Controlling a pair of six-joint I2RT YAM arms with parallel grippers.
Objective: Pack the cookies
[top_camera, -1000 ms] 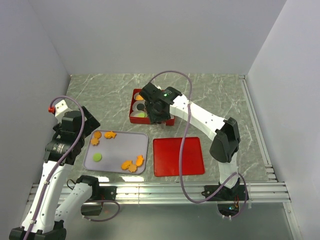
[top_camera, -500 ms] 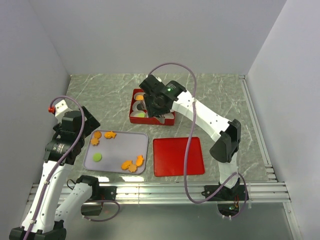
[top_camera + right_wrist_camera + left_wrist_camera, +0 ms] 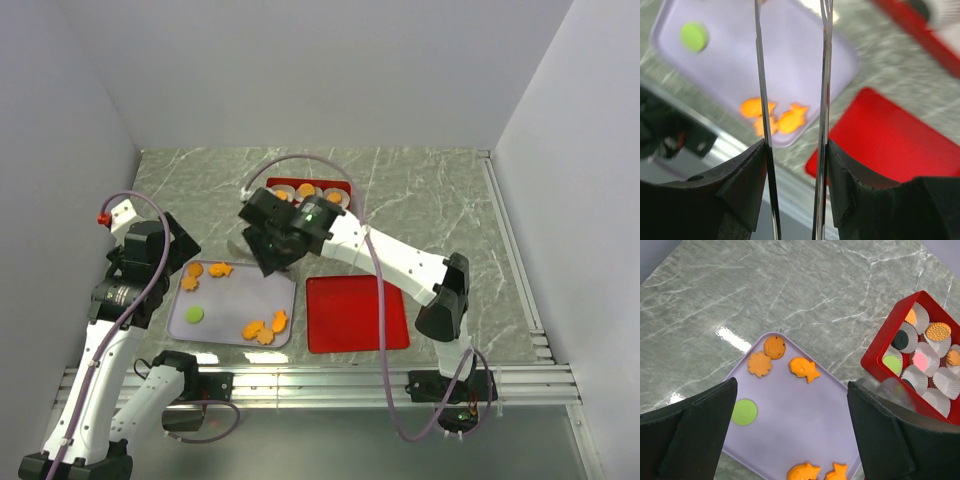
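Pick-up step: right end effector [image 3: 262, 262] hovers half-open, empty, over the tray [image 3: 235, 300], where cookies [image 3: 265, 330] lie. Next: descend and pinch one. Left end effector [image 3: 790, 430], beside the tray, gapes empty.

The top view looks steeply down from high over the near edge of the table [image 3: 430, 190], far enough off to take in all of it and the side walls [image 3: 70, 150]. The left wrist view faces down and away between its dark fingers [image 3: 695, 430], onto the tray [image 3: 790, 410] and the box [image 3: 875, 365]. The right wrist view, blurred, faces back toward the near edge past its thin clear fingers [image 3: 762, 75], over the tray and the lid [image 3: 890, 135]. All three views share the tray.
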